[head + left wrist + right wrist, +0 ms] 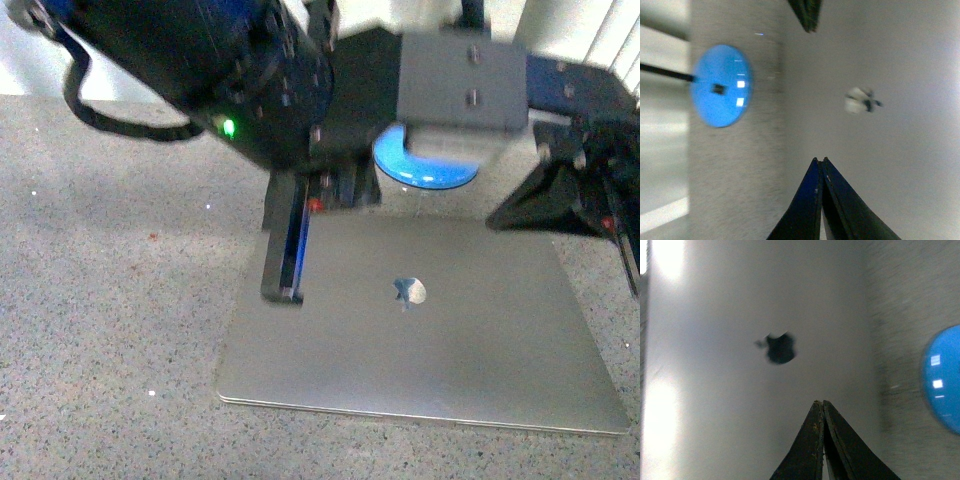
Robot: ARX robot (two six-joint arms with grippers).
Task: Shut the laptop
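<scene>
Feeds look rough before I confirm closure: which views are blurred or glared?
Front view: soft, left arm a dark blur up close, laptop lid readable. Left wrist view: smeared, logo streaked, lid washed out pale. Right wrist view: bright glare patches along one lid edge, logo dark and blurred.

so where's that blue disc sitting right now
In the front view the blue disc lies on the speckled counter just beyond the far edge of the closed laptop, near mid-frame, partly hidden behind an arm's grey block.
</scene>
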